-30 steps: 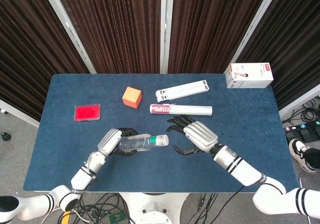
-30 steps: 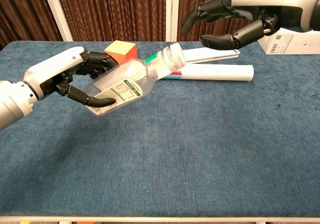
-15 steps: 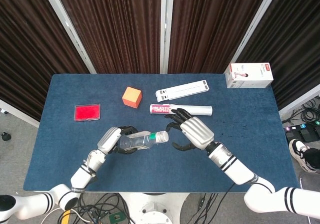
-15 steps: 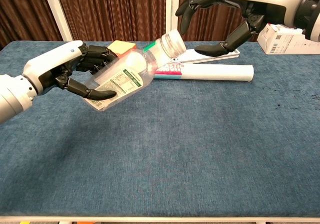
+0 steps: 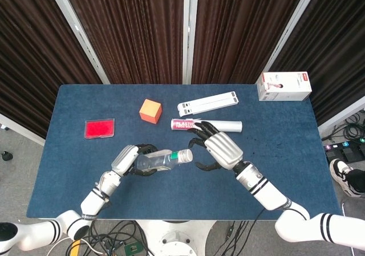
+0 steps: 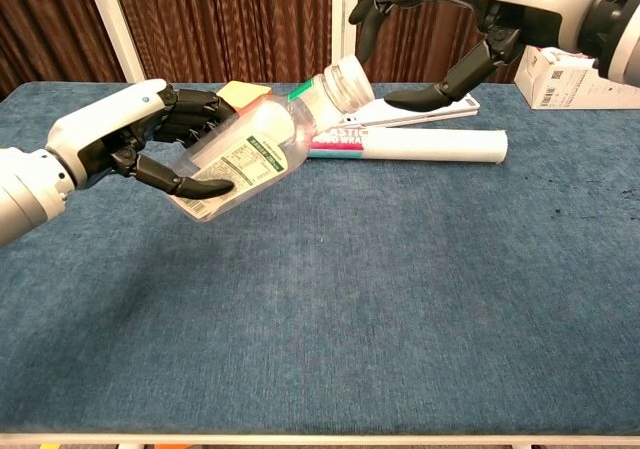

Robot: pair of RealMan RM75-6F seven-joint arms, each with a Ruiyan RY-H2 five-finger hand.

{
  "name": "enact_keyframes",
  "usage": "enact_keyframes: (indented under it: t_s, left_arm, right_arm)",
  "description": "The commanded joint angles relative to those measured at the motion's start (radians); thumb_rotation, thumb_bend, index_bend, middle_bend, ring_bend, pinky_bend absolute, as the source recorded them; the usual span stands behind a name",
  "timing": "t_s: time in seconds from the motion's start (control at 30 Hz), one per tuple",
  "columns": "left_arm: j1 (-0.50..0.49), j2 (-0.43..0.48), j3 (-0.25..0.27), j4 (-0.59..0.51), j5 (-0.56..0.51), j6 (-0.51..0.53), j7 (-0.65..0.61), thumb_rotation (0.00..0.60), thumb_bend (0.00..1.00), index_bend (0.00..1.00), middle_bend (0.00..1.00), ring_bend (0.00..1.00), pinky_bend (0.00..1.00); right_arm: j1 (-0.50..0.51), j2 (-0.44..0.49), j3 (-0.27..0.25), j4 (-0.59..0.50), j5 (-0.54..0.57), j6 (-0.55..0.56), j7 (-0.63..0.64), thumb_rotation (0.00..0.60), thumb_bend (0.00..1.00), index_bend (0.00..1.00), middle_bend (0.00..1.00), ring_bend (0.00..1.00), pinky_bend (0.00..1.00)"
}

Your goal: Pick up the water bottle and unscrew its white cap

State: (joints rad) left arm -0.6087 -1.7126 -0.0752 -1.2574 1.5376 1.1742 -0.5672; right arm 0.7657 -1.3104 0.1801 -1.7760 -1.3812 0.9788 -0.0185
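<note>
My left hand (image 5: 132, 159) (image 6: 140, 149) grips the clear water bottle (image 5: 157, 161) (image 6: 250, 154) by its body and holds it tilted above the table, neck pointing right. Its white cap (image 5: 185, 155) (image 6: 350, 78) sits on the neck beside a green band. My right hand (image 5: 219, 149) (image 6: 440, 29) hovers just right of the cap with fingers spread around it; whether they touch the cap is unclear.
On the blue table (image 5: 285, 153) lie a white plastic-wrap roll (image 5: 206, 125), a long white flat item (image 5: 207, 103), an orange cube (image 5: 150, 110), a red card (image 5: 100, 128) and a white box (image 5: 284, 86) at the far right corner.
My left hand raised the bottle and tipped its neck upward. My right hand moved left and up, closing in around the cap.
</note>
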Motion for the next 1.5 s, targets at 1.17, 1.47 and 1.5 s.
enact_keyframes:
  t_s: [1.17,1.47,1.5]
  left_arm:
    - [0.003,0.003,0.005,-0.011,0.001,-0.002,0.003,0.6,0.37,0.51,0.56,0.43,0.47]
    - [0.007,0.004,0.007,-0.01,-0.002,-0.002,0.002,0.6,0.37,0.51,0.55,0.43,0.47]
    - [0.007,0.005,0.007,-0.009,-0.003,-0.002,0.002,0.6,0.37,0.51,0.55,0.43,0.47]
  right_arm:
    - [0.014,-0.048,0.021,0.01,0.038,0.005,-0.04,0.583,0.27,0.45,0.19,0.0,0.0]
    - [0.014,-0.048,0.023,0.012,0.034,0.013,-0.052,0.6,0.3,0.5,0.21,0.0,0.0]
    - [0.013,-0.048,0.024,0.011,0.034,0.015,-0.051,0.6,0.3,0.51,0.22,0.0,0.0]
